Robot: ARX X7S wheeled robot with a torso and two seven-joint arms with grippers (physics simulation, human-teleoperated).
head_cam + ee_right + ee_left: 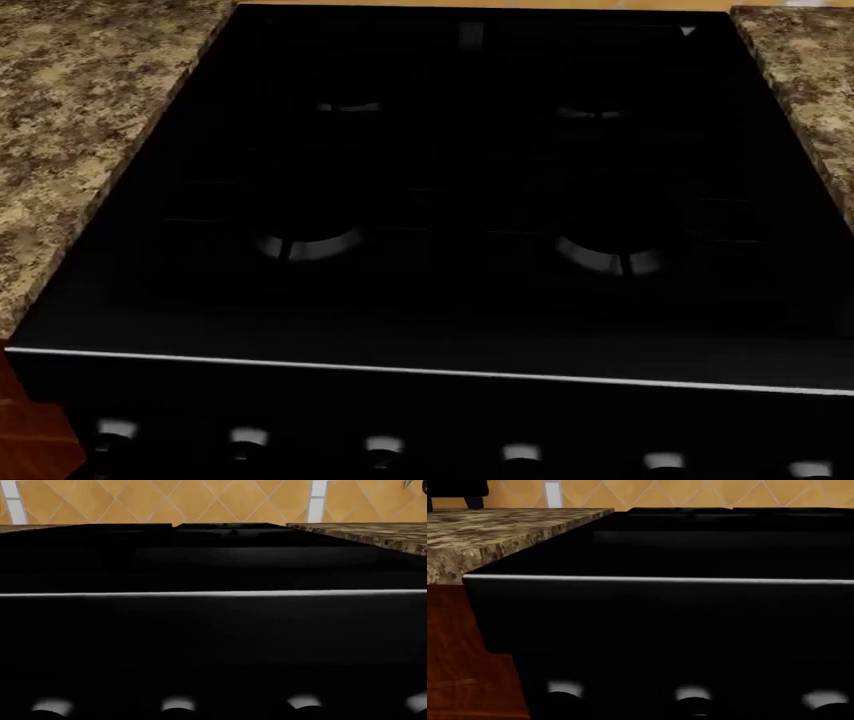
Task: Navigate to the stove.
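Stove (467,200) fills head view, set between speckled granite counter (80,130) runs, knobs (384,445) along its front edge (silver tips). Neither gripper shows in any view, state unknowable.

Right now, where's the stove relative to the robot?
Dead ahead: the stove fills the head view, granite countertop on both sides, its knob row nearest the robot.

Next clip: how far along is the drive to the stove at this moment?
It looks essentially done. The stove fills the head view, squarely ahead, with granite counter on both sides and its knob row at the near edge. Both wrist views also face its silver front strip from close by. Nothing is in hand; no end effector is visible. At most a small final approach or stop is left.
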